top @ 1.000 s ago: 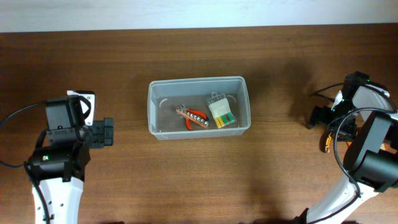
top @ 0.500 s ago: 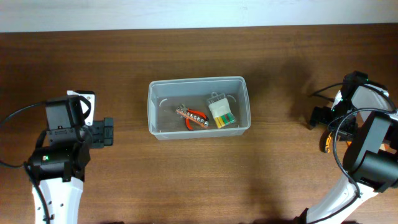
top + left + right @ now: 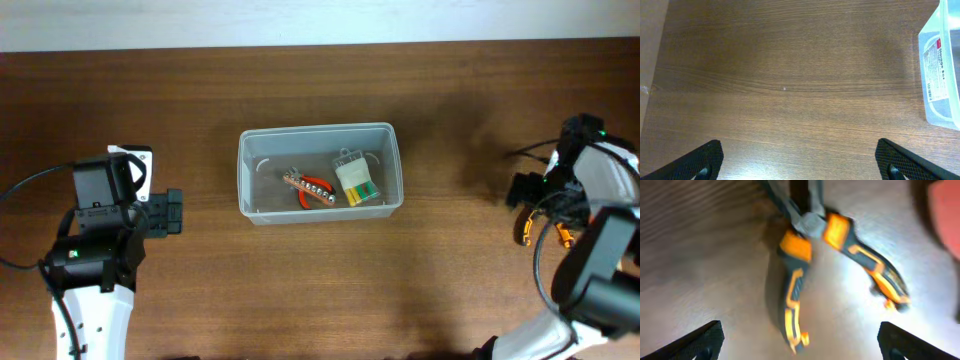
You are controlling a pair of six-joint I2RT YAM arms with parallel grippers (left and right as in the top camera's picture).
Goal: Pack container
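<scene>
The container [image 3: 318, 128] sits mid-frame in the overhead view. The right fingers [image 3: 695, 342] are open above the orange pliers [image 3: 792, 295] at the right edge. I would lower them straight, astride the handles, then close. The left fingers [image 3: 700, 160] are open and empty.

My gripper [image 3: 802, 162] gapes wide above the wooden table [image 3: 785, 75]; the container [image 3: 946, 30], label [image 3: 935, 70] showing, sits at the right edge.

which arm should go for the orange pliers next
Right, I'd judge. The pliers lie on the table directly under the open right gripper, far right of the container. The left gripper sits on the container's opposite side, with only table beneath it.
</scene>
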